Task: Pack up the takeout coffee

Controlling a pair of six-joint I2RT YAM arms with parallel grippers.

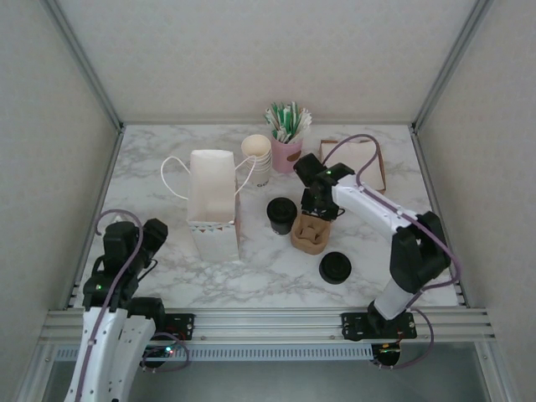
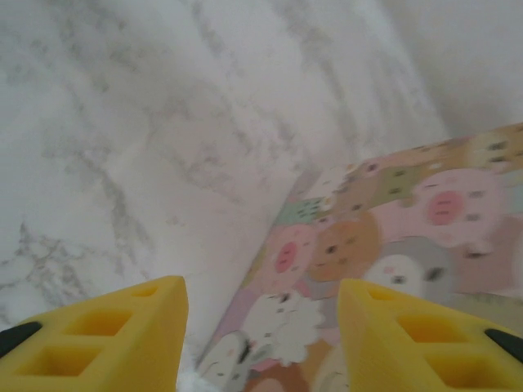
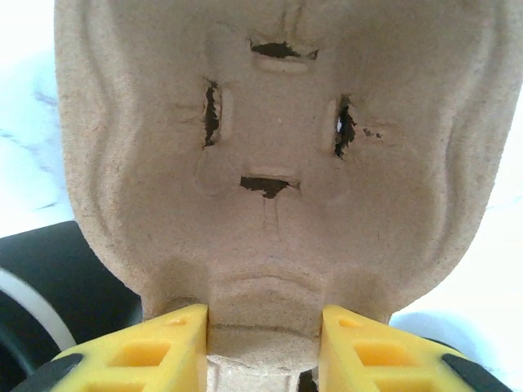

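Observation:
The takeout coffee (image 1: 282, 213), a small cup with a black lid, stands upright mid-table. Just right of it sits a brown pulp cup tray (image 1: 309, 234). My right gripper (image 1: 318, 206) reaches down over the tray's far end. In the right wrist view the yellow fingers (image 3: 167, 347) are on both sides of a ridge of the cup tray (image 3: 270, 147), and that gripper (image 3: 263, 335) is closing on it. My left gripper (image 1: 151, 236) is raised at the near left, open and holding nothing (image 2: 261, 327), pointing at the bag's patterned base (image 2: 392, 245).
A white paper bag (image 1: 213, 201) with string handles stands left of centre. A stack of lidless cream cups (image 1: 257, 156) and a pink cup of sachets (image 1: 287, 139) stand at the back. A loose black lid (image 1: 335, 268) lies near the front. Flat brown card (image 1: 362, 161) lies back right.

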